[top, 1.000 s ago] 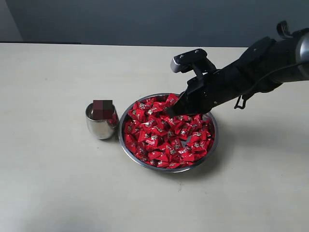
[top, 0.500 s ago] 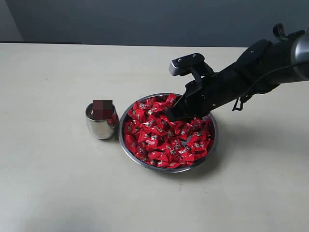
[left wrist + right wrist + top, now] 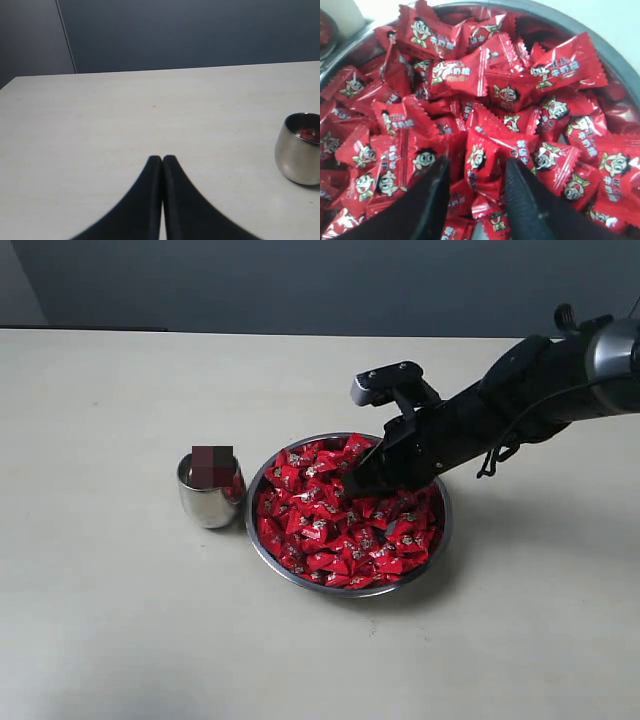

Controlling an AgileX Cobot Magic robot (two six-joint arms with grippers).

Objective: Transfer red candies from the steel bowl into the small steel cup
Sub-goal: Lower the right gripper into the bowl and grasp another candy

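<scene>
The steel bowl (image 3: 438,540) holds a heap of red candies (image 3: 330,525), which fill the right wrist view (image 3: 505,95). My right gripper (image 3: 357,480) is dipped into the far side of the heap. It is open (image 3: 476,167), with one red candy (image 3: 482,160) standing between its two black fingers (image 3: 525,197), apart from both. The small steel cup (image 3: 207,497) stands just left of the bowl, with red candy showing inside (image 3: 306,134). In the left wrist view my left gripper (image 3: 162,159) is shut on nothing above bare table; the exterior view does not show it.
The pale table (image 3: 120,620) ends at a dark wall (image 3: 300,280) behind. A blurred square (image 3: 212,467) covers the cup's mouth in the exterior view. The right arm (image 3: 520,390) reaches in from the right, over the bowl's far rim.
The right gripper has sunk a little lower into the candy heap. Bowl, cup and left gripper have not moved.
</scene>
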